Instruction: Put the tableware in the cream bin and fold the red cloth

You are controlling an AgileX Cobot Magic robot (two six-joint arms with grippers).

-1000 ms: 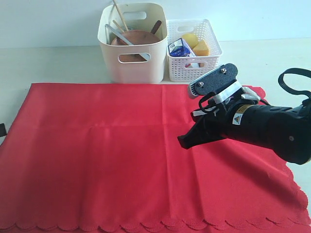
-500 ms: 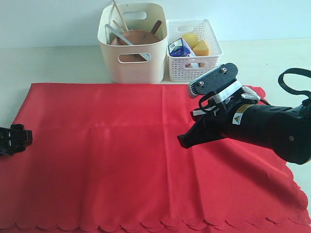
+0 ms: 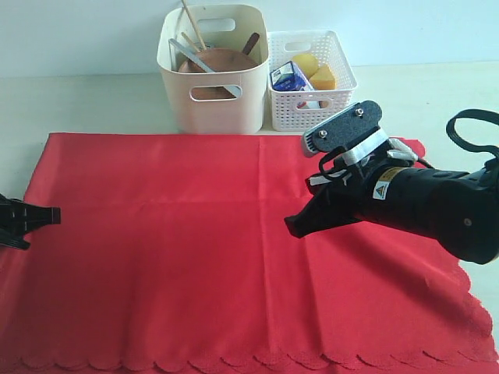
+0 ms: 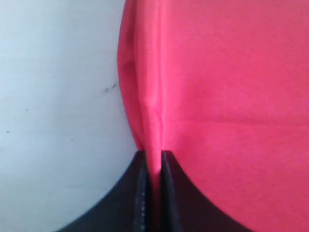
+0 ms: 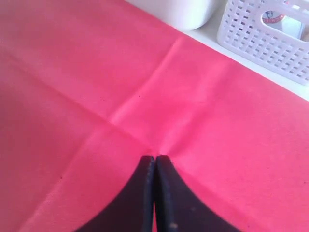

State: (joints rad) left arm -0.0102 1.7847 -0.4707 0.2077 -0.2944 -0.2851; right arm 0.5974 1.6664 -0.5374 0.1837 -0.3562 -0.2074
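The red cloth (image 3: 195, 234) lies spread flat over the table. At its left edge my left gripper (image 3: 35, 216) is shut on a pinched ridge of the red cloth (image 4: 231, 96), which runs up between the jaws of the left gripper (image 4: 153, 154). Over the cloth's right half, my right gripper (image 3: 293, 226) is shut, its tips (image 5: 155, 157) above the cloth where creases cross, with nothing seen between them. The cream bin (image 3: 214, 109) stands behind the cloth and holds tableware: a brown plate (image 3: 222, 61), chopsticks (image 3: 191, 23), a knife (image 3: 187, 56) and a spoon (image 3: 250, 43).
A white lattice basket (image 3: 312, 105) stands right of the bin with a lemon (image 3: 306, 64), a cheese wedge (image 3: 323, 76) and a milk carton (image 3: 290, 76). Bare pale table (image 3: 93, 101) shows left of the bin. The cloth's scalloped front hem (image 3: 234, 362) reaches the near edge.
My left gripper has come in from the left edge of the exterior view and moved right onto the cloth's left edge. The right arm has not moved.
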